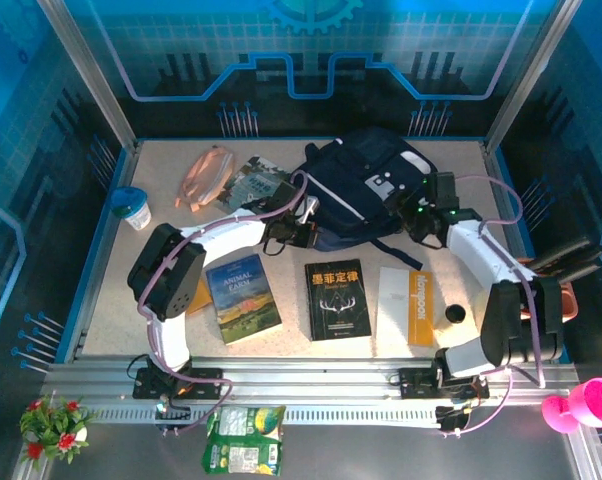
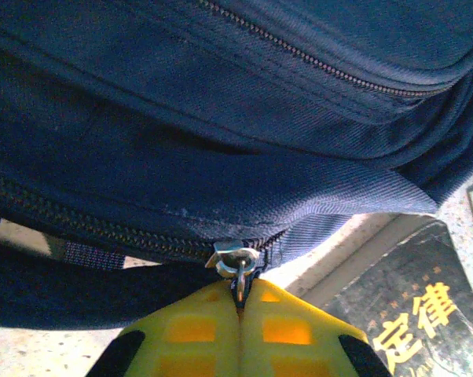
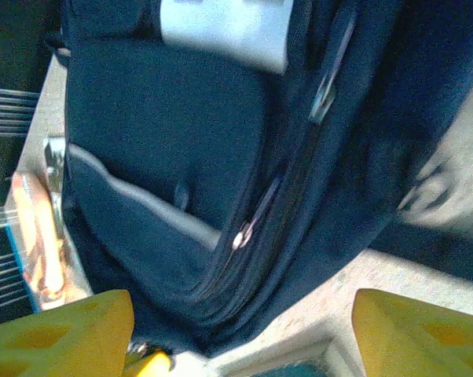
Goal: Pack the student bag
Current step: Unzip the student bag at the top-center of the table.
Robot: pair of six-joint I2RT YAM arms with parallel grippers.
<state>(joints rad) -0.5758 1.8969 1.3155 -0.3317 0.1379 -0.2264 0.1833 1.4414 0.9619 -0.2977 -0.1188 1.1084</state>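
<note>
Going left to right in the top view: a little cup with a blue lid [image 1: 132,208] sits out at 9 o'clock on the table [image 1: 293,320], well apart from everything else. The pink pouch [image 1: 206,175] lies around 11, near the far edge. Along the near side there's a row of three lying flat at roughly 7, 6 and 5: the Animal Farm paperback [image 1: 243,297], a black book [image 1: 338,300] with gold lettering, and a white notebook [image 1: 401,305] with an orange strip down one side.

The student bag [image 1: 366,180], dark navy, lies at 12 to 1 o'clock toward the far edge, with a white patch facing up.

The left gripper [image 1: 303,233] is right at the bag's 7 o'clock corner. In the left wrist view, the left gripper [image 2: 240,302] has its yellow fingers pressed tight together with the metal zipper pull [image 2: 235,259] pinched between them. The zipper runs off toward 9 o'clock across the bag [image 2: 221,118], and a corner of the black book [image 2: 409,314] peeks in at 4.

The right gripper [image 1: 419,212] sits at the bag's 4 o'clock side, just beside it. In the right wrist view, the right gripper [image 3: 236,314] is spread wide, with yellow fingers at 7 and 5 o'clock of the frame. The bag [image 3: 181,118] and a bit of table show in the gap between them. I can't tell if either finger touches the fabric.
</note>
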